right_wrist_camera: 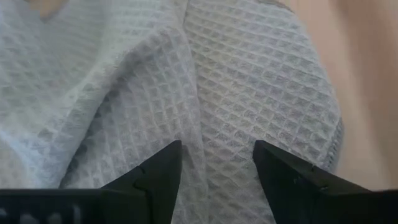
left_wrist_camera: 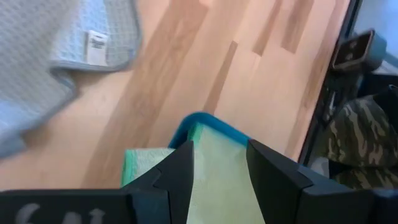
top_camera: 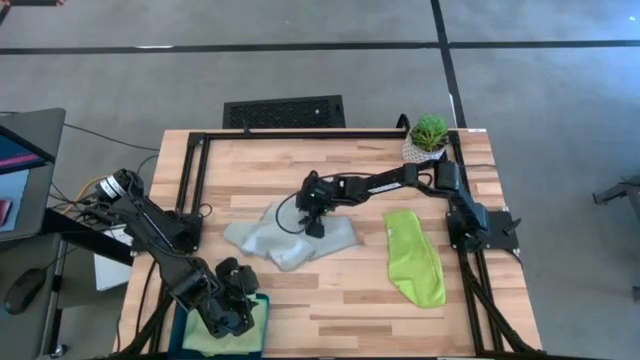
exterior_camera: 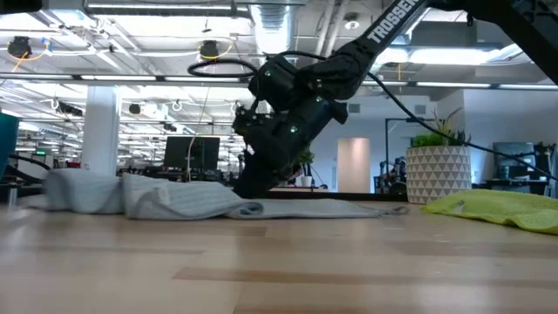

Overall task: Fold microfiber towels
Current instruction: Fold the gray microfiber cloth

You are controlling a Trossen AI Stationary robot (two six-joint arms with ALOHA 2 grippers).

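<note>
We see the wooden table (top_camera: 330, 300) evenly lit from above in the high view, with only faint, soft shadows just beside the pale grey-green towel (top_camera: 290, 240) and the lime green towel (top_camera: 415, 262). In the low view, ceiling strip lights behind the table glare brightly, so the right arm (exterior_camera: 296, 105) above the towel reads as a dark silhouette, and the table's near surface is out of focus. In the left wrist view, the towel's corner (left_wrist_camera: 93, 43) is blurred, as is the teal bin (left_wrist_camera: 205, 124). In the right wrist view, the towel's waffle weave (right_wrist_camera: 236, 93) is bright and fairly sharp, softening toward the table's edge.
</note>
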